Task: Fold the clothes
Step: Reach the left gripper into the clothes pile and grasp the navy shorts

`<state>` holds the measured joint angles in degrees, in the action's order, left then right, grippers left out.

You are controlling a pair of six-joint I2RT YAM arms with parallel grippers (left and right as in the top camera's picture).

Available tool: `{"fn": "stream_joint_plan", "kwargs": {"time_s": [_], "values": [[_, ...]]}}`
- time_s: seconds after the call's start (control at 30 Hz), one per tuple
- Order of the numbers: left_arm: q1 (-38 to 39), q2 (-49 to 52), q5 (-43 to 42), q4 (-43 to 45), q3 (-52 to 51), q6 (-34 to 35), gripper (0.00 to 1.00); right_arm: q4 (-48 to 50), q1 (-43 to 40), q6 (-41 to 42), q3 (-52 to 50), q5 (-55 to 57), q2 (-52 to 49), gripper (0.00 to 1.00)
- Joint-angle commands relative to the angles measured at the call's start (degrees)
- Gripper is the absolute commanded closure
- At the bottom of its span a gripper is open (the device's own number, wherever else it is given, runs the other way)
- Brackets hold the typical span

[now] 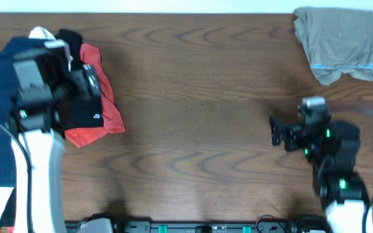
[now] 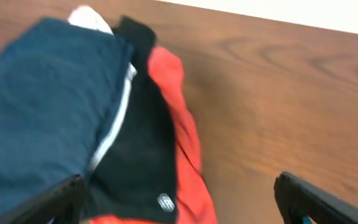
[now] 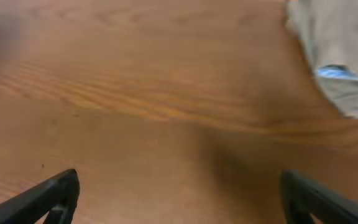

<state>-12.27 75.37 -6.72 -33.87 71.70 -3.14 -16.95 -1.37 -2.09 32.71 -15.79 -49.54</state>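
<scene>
The clothes lie in a loose heap at the far left of the table. The navy garment is on the left of it. A black piece lies partly under the navy garment's right edge, with a coral-red piece spilling out to the right and a white piece showing at the far end.

The left gripper hangs over this heap with its jaws spread wide and nothing between them. The right gripper is well apart, near the right side over bare wood, also released and empty.

An olive-khaki garment sits alone in the far right corner. From above it could be roughly folded or only bunched; the view does not settle it.

By my reading the work has barely begun. No piece in the heap is spread flat or squared, the pieces overlap, and none has been pulled out onto the open middle of the table. Each has yet to be separated, laid out and folded.
</scene>
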Motion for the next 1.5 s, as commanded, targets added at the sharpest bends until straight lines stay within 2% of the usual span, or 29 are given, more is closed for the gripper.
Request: {"fn": "stream_joint_plan", "kwargs": {"time_s": [0.0,0.17,0.37,0.47,0.53,0.57,0.77,0.97,1.13,1.3,1.47], "values": [[-3.82,5.38,-0.09,4.02,2.62,-5.77,0.02,-0.39,0.52,0.39,5.84,-4.70,-9.86,0.01],[-10.43,12.00,-0.24,12.66,2.60,-6.49,0.02,4.96,0.57,0.37,7.10,-11.39,-19.98,0.01],[-15.39,19.30,-0.15,14.32,2.60,-9.94,0.00,5.60,0.59,0.35,7.04,-13.62,-24.63,0.01],[-16.06,22.29,-0.15,14.47,2.60,-13.84,0.08,5.11,0.59,0.35,6.99,-13.62,-24.94,0.07],[-16.04,24.15,-0.17,14.80,2.58,-16.79,0.23,5.14,0.59,0.33,6.99,-13.62,-24.94,0.15],[-16.04,25.18,-0.20,15.28,2.58,-17.25,0.24,5.14,0.59,0.33,6.99,-13.60,-24.94,0.18],[-16.06,31.17,-0.13,17.70,2.58,-17.22,0.25,4.63,0.59,0.55,6.99,-13.62,-24.94,0.24],[-16.06,34.67,-0.13,19.43,2.58,-17.18,0.29,3.65,0.59,2.10,6.99,-13.62,-24.94,0.26],[-16.06,35.39,-0.13,19.65,2.45,-17.20,0.44,3.21,0.59,2.10,7.02,-13.62,-24.94,0.27],[-16.06,36.61,-0.13,19.67,2.23,-17.20,0.48,3.21,0.59,2.10,6.99,-13.60,-24.94,0.29],[-16.06,37.55,-0.17,20.06,2.12,-17.18,0.48,3.21,0.59,2.08,6.99,-13.60,-24.94,0.29]]}}
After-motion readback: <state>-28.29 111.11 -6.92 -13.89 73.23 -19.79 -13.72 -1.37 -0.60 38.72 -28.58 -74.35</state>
